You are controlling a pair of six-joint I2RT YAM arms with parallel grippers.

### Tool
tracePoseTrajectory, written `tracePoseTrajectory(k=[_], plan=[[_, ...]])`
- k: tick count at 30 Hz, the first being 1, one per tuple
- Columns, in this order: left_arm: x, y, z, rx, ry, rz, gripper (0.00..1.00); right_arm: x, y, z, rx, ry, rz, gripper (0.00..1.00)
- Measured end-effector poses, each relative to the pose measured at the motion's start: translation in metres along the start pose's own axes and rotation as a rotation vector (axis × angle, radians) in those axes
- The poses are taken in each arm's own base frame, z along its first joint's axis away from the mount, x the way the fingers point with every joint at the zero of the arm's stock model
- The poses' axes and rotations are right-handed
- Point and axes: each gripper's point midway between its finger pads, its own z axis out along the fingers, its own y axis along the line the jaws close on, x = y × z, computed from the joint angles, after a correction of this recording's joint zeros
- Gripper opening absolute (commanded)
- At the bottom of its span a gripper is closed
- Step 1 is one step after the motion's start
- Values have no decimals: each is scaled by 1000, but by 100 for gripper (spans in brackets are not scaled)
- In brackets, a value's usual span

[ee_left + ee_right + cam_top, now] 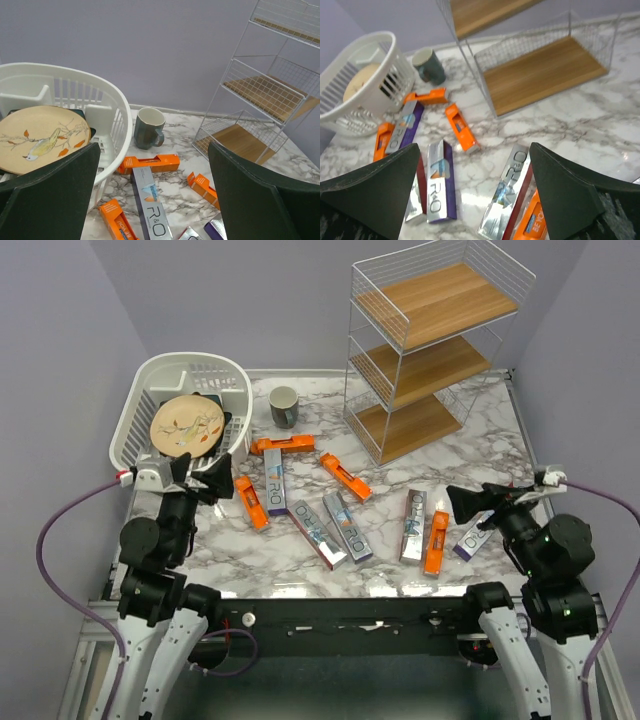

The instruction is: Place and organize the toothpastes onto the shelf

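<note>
Several toothpastes lie scattered flat on the marble table: orange boxes and silver ones. The shelf, a white wire rack with three wooden boards, stands at the back right with bare boards. My left gripper hovers open at the left, beside the basket. In the left wrist view its open jaws frame a silver box and an orange box. My right gripper hovers open at the right; a silver box lies below it.
A white plastic basket holding a painted plate sits at the back left. A grey mug stands between the basket and the shelf. Purple walls close in the table on three sides.
</note>
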Motion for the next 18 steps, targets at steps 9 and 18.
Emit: tracePoseTrajectory(k=[9,18], plan=[[17,-13,60,15,148,4,99,81,4,31,-48,446,131,100],[63,4,76,-21,267,27,99,172,-18,20,90,659,297,100]])
